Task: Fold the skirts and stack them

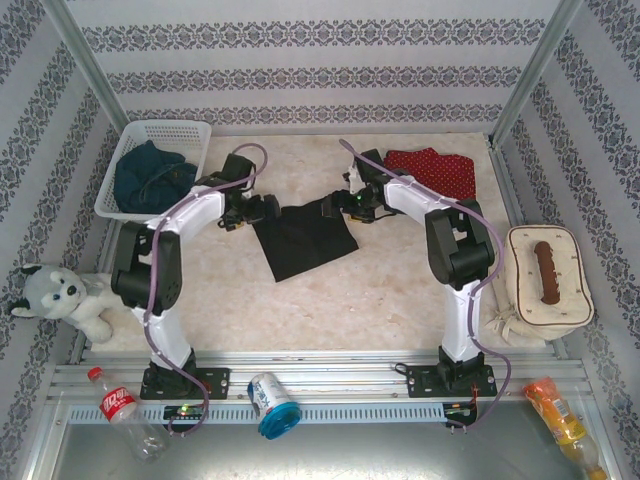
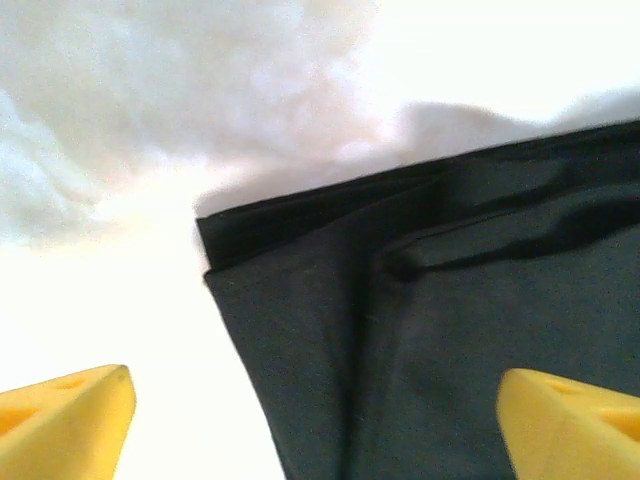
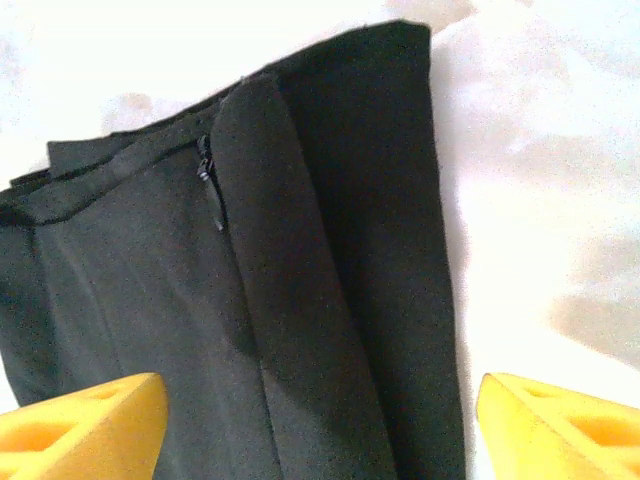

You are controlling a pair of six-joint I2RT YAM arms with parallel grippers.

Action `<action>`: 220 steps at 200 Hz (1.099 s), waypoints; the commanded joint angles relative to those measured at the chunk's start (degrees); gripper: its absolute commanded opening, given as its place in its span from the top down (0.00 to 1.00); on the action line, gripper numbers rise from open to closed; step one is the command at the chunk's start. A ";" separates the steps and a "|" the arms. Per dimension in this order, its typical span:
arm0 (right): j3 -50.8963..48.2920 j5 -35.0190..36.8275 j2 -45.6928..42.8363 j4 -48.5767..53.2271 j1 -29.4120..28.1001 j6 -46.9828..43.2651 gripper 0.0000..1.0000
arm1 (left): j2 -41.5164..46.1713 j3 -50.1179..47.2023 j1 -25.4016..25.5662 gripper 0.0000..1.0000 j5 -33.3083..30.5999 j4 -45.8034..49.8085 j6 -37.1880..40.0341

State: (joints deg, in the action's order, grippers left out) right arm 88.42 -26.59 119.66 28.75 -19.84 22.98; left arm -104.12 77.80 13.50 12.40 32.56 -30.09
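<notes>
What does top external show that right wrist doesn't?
Top external: basket holding a denim skirt, red skirt at the far right, left gripper at the black skirt's left edge.
Right wrist: the zipper up close, yellow fingers apart.
Both: black skirt on the pale table, right gripper over it.

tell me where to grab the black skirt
Probably its two far corners, left gripper on the left one, right gripper on the right, coming down from above: the skirt lies flat, with layered edges there.
</notes>
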 commanded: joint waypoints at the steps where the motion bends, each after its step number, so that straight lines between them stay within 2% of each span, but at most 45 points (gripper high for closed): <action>1: 0.26 -4.77 -0.65 3.67 0.67 0.94 0.18 | 4.53 -1.56 1.83 0.01 5.85 -3.80 -8.40; 20: 1.01 -4.20 -0.21 4.73 0.89 1.89 0.18 | 3.42 -2.86 3.78 0.00 14.87 -10.79 -13.04; 33: 1.87 -3.47 0.38 5.73 1.10 2.12 0.18 | 1.84 -3.91 5.04 0.00 18.04 -15.70 -16.09; 70: 3.22 -4.16 2.37 7.28 1.81 1.94 0.18 | -3.17 -5.80 6.68 0.00 9.19 -18.70 -21.15; 93: 3.09 -5.50 2.74 7.37 1.98 1.63 0.18 | -5.48 -7.47 6.71 0.00 5.82 -19.52 -21.51; 127: 2.26 -7.47 3.88 7.37 2.17 3.34 0.20 | -8.57 -9.15 6.68 0.00 5.55 -18.45 -21.36; 154: 0.44 -16.42 4.87 2.93 2.09 6.26 0.25 | -8.65 -10.43 6.64 0.00 6.32 -19.73 -21.22; 179: 0.11 -18.33 5.96 1.74 1.73 8.26 0.28 | -8.68 -9.47 6.66 0.00 5.79 -18.41 -20.13; 199: -0.60 -20.39 6.63 -0.28 1.64 10.11 0.32 | -8.65 -9.12 6.63 0.00 5.45 -17.92 -19.61; 220: -1.36 -21.47 7.40 -2.39 1.55 11.74 0.41 | -8.95 -9.24 6.65 0.00 5.40 -17.69 -19.40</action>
State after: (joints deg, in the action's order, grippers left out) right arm 88.44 -43.83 125.21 29.36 -18.11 31.55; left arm -110.10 69.93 20.25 20.10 12.32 -50.19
